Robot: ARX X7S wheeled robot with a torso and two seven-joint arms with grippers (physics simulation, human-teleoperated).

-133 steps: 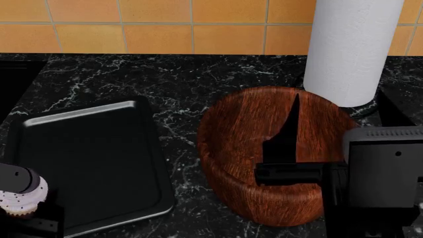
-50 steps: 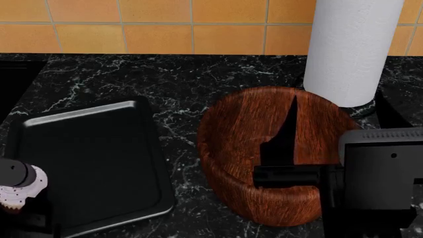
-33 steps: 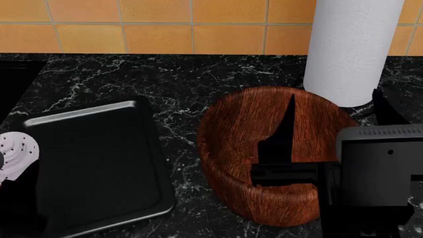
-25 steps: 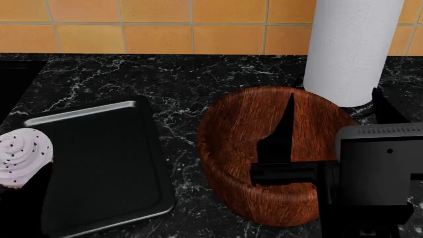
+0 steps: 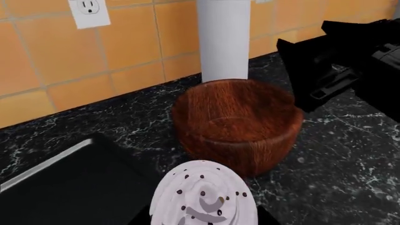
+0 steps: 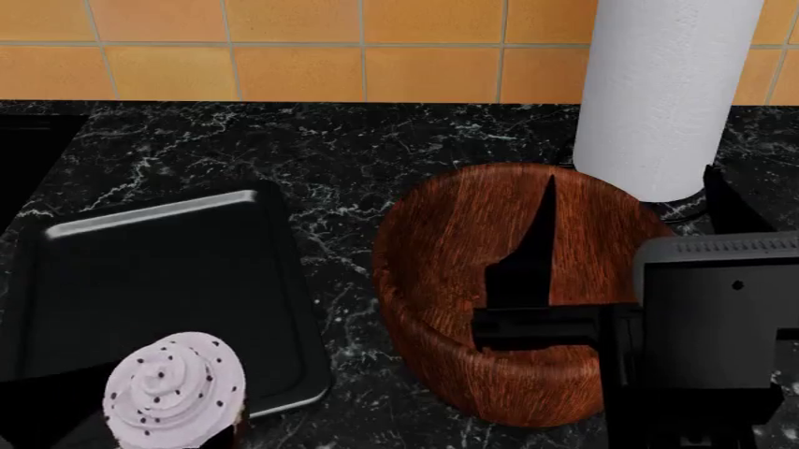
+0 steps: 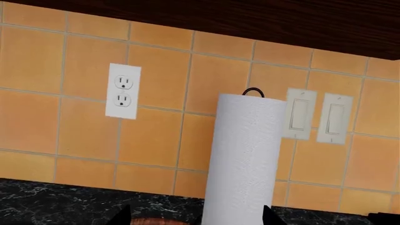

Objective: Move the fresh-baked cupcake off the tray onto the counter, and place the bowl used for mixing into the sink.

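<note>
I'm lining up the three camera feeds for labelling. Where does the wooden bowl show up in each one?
Head view: the bowl sits right of centre, beside the tray.
Left wrist view: the bowl is mid-frame, behind the cupcake.
Right wrist view: only a sliver of its rim at the bottom edge.
Shared landmark: the paper towel roll.

The head view looks steeply down on the tabletop (image 6: 337,150) from close above. The left wrist view sits low and faces across to the tiled wall (image 5: 56,61), very near the cupcake (image 5: 203,197). The right wrist view faces the wall level. All three views share the paper towel roll (image 6: 661,94) and the bowl (image 6: 500,290).
</note>
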